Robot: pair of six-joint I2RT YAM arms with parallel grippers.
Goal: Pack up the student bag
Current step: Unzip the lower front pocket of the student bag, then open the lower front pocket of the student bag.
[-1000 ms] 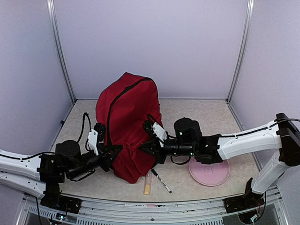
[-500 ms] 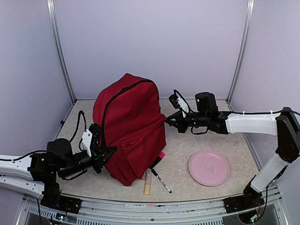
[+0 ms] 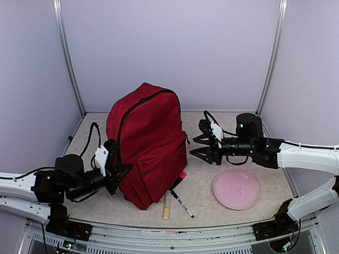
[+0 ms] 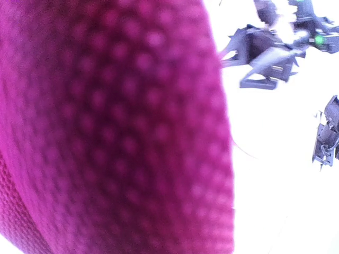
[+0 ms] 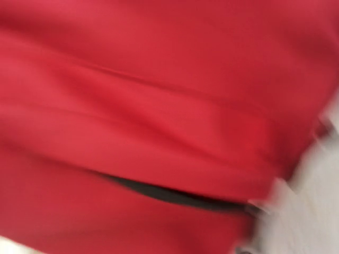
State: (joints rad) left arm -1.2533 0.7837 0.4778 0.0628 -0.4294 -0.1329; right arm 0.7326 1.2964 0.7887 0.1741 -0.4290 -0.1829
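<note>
The student bag (image 3: 148, 138), dark red with black zips, stands upright left of centre. My left gripper (image 3: 121, 171) is shut at the bag's lower left side, its tips against the fabric. In the left wrist view the blurred red fabric (image 4: 106, 127) fills most of the picture and hides the jaws. My right gripper (image 3: 197, 146) hovers just right of the bag, jaws spread, nothing between them. The right wrist view is a blur of red bag (image 5: 159, 106) with a black zip line (image 5: 180, 194); its own fingers do not show.
A pink plate (image 3: 236, 189) lies on the table to the right. A black marker (image 3: 182, 204) and a yellowish tube (image 3: 167, 206) lie in front of the bag. Something pink (image 3: 182, 175) pokes out from under its front corner. Walls close the back and sides.
The right gripper left the bag's front, swung away to the right, went a little further and opened. The bag now stands more upright. The left gripper shifted slightly left, still shut.
</note>
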